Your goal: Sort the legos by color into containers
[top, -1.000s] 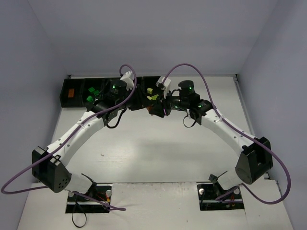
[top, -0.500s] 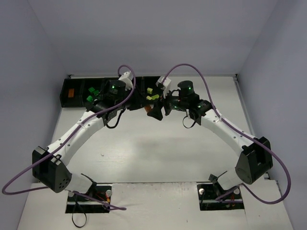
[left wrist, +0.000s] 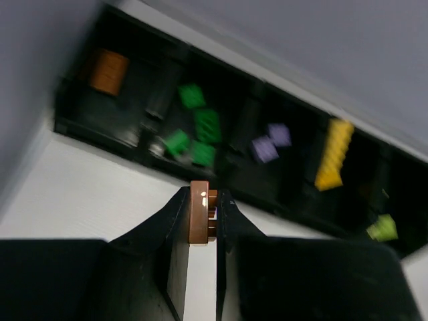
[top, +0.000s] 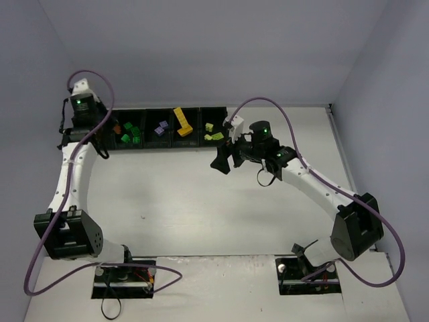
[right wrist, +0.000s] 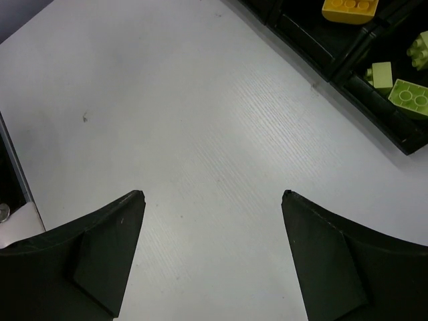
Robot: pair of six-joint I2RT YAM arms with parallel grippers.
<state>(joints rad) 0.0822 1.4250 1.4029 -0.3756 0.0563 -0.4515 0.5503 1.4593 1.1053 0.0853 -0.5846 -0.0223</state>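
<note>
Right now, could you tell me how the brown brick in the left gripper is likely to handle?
Probably stiff: the brown brick shows square edges with the left gripper shut on it. Likely light, being so small. A highlight suggests glossy plastic, so it might slip or twist, held only at the tips.

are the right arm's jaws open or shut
Open: the right gripper has black jaws wide apart, only white table showing between them.
</note>
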